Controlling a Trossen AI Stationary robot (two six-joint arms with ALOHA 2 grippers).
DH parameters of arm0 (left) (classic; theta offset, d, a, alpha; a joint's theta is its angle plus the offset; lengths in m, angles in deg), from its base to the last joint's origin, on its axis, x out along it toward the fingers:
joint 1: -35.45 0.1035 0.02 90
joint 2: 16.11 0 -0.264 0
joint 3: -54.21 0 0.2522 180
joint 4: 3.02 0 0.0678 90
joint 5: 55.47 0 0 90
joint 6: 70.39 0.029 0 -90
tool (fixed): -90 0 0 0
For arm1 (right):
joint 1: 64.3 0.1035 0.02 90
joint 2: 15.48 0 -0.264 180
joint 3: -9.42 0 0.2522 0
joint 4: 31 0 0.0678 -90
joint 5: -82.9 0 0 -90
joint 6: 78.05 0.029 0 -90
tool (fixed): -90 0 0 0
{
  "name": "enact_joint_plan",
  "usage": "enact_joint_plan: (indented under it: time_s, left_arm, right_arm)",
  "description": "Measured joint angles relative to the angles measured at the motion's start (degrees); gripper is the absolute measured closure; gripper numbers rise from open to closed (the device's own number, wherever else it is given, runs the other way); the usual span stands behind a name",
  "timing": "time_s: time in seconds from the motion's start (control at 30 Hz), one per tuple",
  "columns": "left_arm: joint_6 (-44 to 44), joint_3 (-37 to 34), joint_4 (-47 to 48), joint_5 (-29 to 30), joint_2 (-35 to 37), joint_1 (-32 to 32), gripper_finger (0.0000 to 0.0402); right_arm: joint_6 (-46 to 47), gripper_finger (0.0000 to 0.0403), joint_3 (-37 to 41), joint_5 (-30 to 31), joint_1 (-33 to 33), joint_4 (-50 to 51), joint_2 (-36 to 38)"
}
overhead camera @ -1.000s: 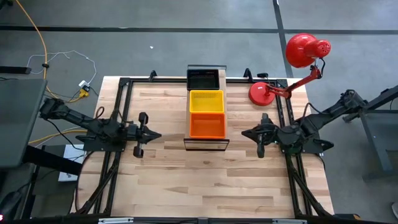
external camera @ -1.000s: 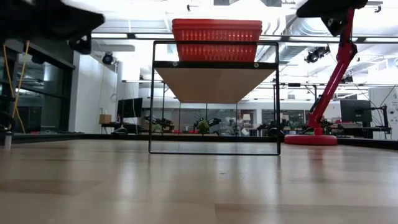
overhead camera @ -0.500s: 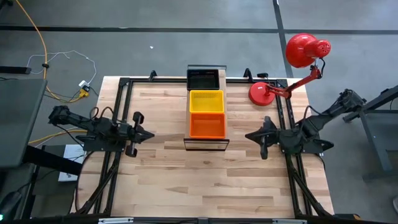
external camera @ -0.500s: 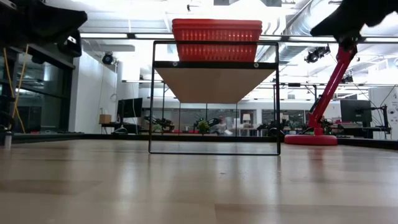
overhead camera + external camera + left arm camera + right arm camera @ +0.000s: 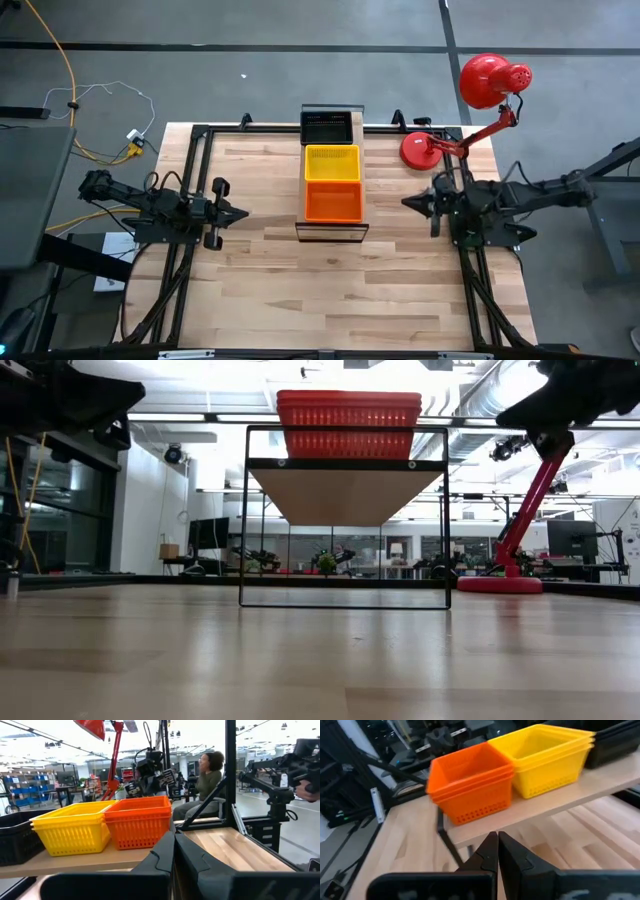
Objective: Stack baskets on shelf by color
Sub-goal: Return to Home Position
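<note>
Near edge first: no basket shows on the bench [image 5: 330,290] in front of the shelf [image 5: 345,495]. All three colours are up on its plank.

Your left gripper [image 5: 228,212] hangs to the left of the shelf's near end, well apart from it and pointing at it. Its fingers [image 5: 162,855] are pressed together with nothing between them. Your right gripper [image 5: 412,203] mirrors it on the right of the shelf, also well apart, fingers together and empty. Both arms are clear of the shelf. That fits a run-out to the rest pose, and I judge the sorting done.

On the shelf's near end sit the orange baskets [image 5: 333,203], nested in one stack with the rims showing as close bands. The yellow stack [image 5: 331,162] is on the middle, right against the orange. The black stack [image 5: 327,128] is on the far end, just beside the yellow.

If you need to square a stack:
- **Material:** thin plastic mesh, so probably light and a little springy. The walls would likely flex under a hard pinch.
- **Hold:** take a rim at the middle of a side wall, one finger inside and one outside.
- **Nesting:** nested baskets may cling, so lifting the top one could drag up the one beneath.
- **Sliding:** the plank looks smooth, so a nudge would probably slide the whole stack.

Past the shelf's far end, to its right, a red lamp [image 5: 485,85] stands on the bench corner. Farther off in the room, the left wrist view shows a seated person [image 5: 207,775].
</note>
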Motion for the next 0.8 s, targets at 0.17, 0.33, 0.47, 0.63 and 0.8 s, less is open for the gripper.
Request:
enact_joint_plan:
  time_s: [0.17,0.33,0.47,0.63,0.8]
  left_arm:
    - [0.0,0.0,0.0,0.0,0.0,0.0,0.0401]
    - [0.0,0.0,0.0,0.0,0.0,0.0,0.0401]
    - [0.0,0.0,0.0,0.0,0.0,0.0,0.0401]
    - [0.0,0.0,0.0,0.0,0.0,0.0,0.0401]
    - [0.0,0.1,0.2,0.0,-0.1,0.0,0.0401]
  right_arm:
    - [-0.4,0.0403,2.8,-0.3,-1.8,1.3,5.0]
    - [-0.6,0.0403,6.2,-0.4,-1.8,1.3,10.8]
    - [-0.6,0.0403,9.8,0.1,-1.8,1.4,16.1]
    - [-0.4,0.0403,14.2,0.3,-1.8,-0.4,21.1]
    - [-1.1,0.0403,17.1,-0.5,-1.1,-4.2,20.6]
